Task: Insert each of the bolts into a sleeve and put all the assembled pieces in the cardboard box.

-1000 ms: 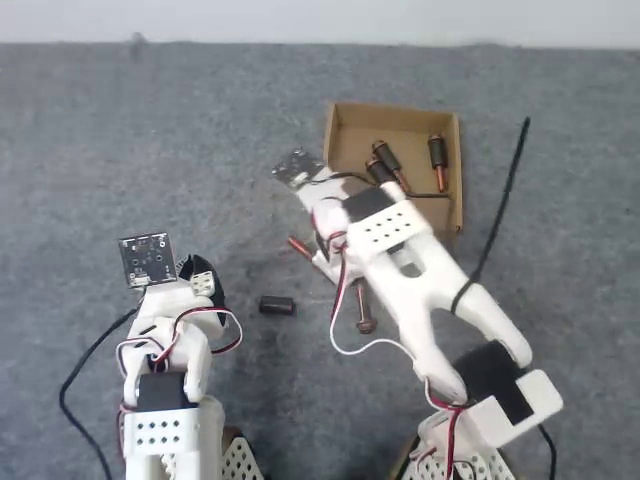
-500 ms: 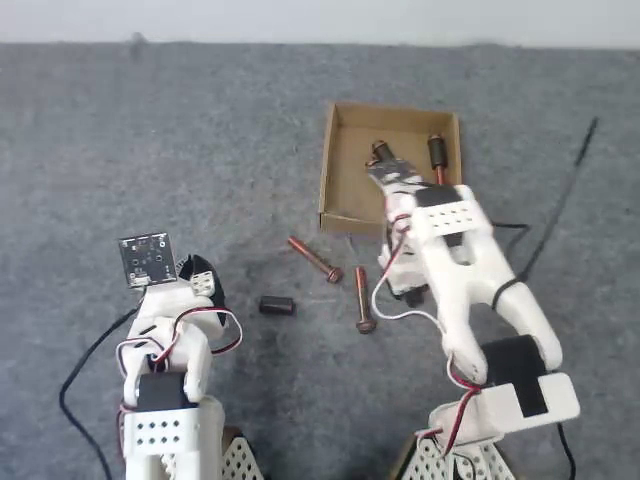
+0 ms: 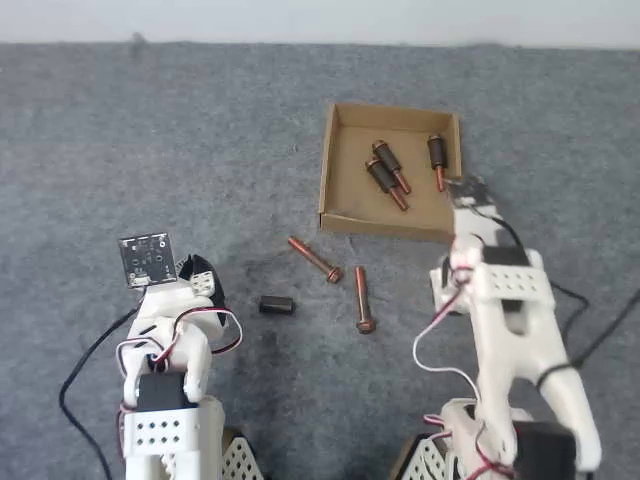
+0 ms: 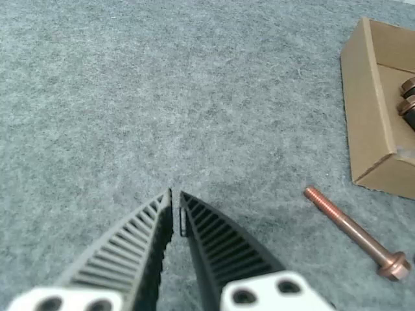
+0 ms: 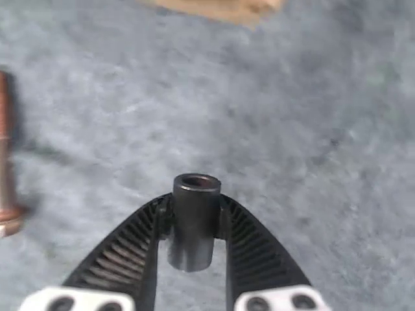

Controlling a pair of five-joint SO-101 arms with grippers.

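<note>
Right gripper point(image 5: 194, 205) clamps a sleeve point(image 5: 193, 228), bore facing out, near the cardboard box point(image 3: 380, 222), likely awaiting a bolt point(image 3: 315, 258); left gripper point(image 4: 176, 194) closed, empty.

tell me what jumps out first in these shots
The right pincer clamps a black sleeve over the grey carpet. The cardboard box at the far side holds three assembled pieces; two bare bolts lie on the carpet just in front of it.
</note>
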